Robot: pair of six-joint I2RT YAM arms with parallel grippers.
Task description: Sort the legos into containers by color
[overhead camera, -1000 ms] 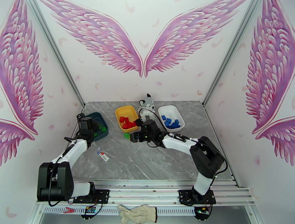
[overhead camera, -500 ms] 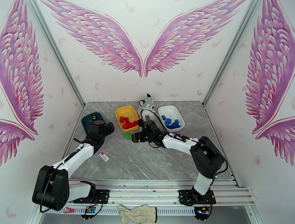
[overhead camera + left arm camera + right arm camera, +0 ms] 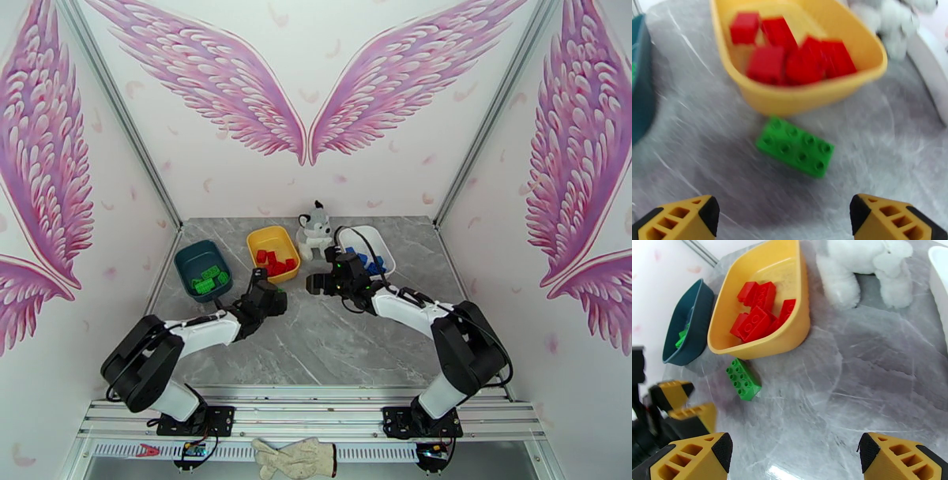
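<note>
Green brick is shown flat on the table, at 6 o'clock of the yellow tub — untouched; left gripper and right gripper are seen spread apart, nothing held.

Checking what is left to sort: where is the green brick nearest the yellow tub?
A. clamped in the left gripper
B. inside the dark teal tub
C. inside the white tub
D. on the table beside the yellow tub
D: the green brick lies flat on the grey table just outside the yellow tub, and the left gripper is open and short of it, holding nothing.
</note>
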